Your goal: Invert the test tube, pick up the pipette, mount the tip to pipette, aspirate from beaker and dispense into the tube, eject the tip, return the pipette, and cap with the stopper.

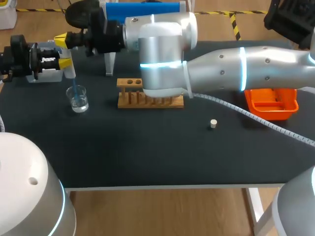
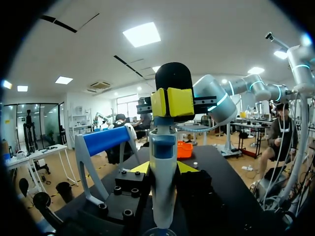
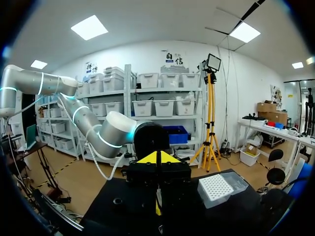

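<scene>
Left pincer (image 1: 64, 63) clasps and closed right pincer (image 1: 63, 38) presses down on pipette (image 2: 162, 172) (tip in beaker (image 1: 78, 102)).

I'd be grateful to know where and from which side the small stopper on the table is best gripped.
Grip the stopper across its round sides, coming from straight above, I'd say: it seems to stand upright and alone on the table, so both sides are free.

The white-and-blue plastic pipette (image 2: 163, 187) stands upright, its thin tip (image 1: 73, 82) down inside the clear glass beaker (image 1: 78, 100) on the tabletop (image 1: 147, 147).
</scene>
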You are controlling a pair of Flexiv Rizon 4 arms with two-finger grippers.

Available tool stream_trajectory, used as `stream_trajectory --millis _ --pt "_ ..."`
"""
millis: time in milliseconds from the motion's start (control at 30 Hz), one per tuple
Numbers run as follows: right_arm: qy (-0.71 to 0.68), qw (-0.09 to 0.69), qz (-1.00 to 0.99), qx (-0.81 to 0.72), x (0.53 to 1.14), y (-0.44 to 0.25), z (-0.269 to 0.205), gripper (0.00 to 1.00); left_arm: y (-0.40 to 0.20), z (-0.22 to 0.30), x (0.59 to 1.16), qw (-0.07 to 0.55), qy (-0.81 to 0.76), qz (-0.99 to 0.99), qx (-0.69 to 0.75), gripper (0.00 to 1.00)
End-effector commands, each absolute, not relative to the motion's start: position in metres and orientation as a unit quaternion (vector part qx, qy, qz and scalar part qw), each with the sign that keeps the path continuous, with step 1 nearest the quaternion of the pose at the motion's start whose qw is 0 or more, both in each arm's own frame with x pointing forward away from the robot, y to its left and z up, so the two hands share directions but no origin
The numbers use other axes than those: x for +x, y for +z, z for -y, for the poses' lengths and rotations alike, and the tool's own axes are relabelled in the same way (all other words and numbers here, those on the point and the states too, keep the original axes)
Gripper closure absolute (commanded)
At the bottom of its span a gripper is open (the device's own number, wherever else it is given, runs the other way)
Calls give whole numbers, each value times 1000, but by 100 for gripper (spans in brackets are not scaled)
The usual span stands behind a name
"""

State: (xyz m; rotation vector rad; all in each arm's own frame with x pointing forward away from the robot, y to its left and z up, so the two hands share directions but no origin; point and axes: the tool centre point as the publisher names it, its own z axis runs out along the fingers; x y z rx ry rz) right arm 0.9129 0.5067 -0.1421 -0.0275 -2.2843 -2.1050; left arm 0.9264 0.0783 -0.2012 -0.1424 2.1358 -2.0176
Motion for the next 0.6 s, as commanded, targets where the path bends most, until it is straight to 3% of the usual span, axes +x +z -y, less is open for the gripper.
stream_trajectory --millis 33,600 --pt "-677 18 736 -11 913 -153 -506 100 -197 -79 927 101 -683 -722 -48 100" --pt "-686 4 727 1 914 -125 -502 100 -197 -79 927 101 -683 -722 -48 100"
